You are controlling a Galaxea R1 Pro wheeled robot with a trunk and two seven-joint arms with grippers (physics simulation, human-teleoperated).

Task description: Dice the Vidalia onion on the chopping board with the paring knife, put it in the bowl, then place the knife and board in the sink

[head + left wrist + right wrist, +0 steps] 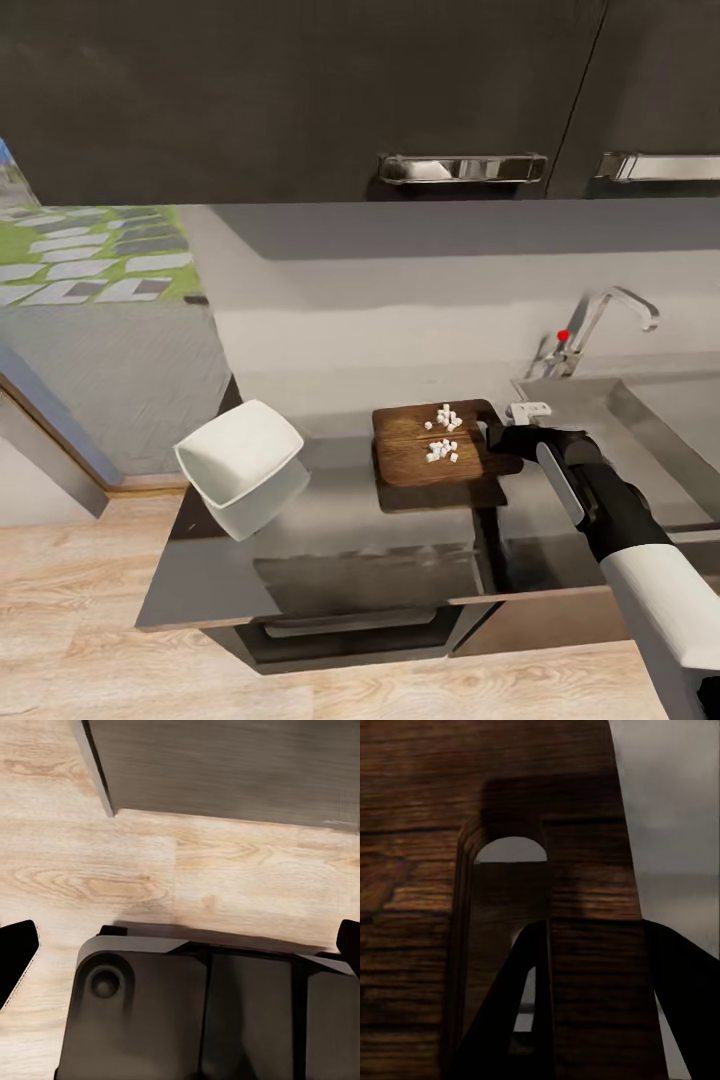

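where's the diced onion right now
In the head view the diced onion lies in small white clusters on the chopping board, right of the bowl and left of the sink.

Bare countertop (330, 500) between bowl (240, 465) and chopping board (420, 468)

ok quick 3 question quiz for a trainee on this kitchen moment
1. True or false: the diced onion lies on the chopping board.
2. Which part of the board does the right gripper clamp? A) handle-hole end nearest the sink B) end nearest the bowl C) its middle
3. Fill in: the bowl looks ____ rather than level above the countertop.

Key:
1. True
2. A; the right wrist view shows one finger through the slot.
3. tilted
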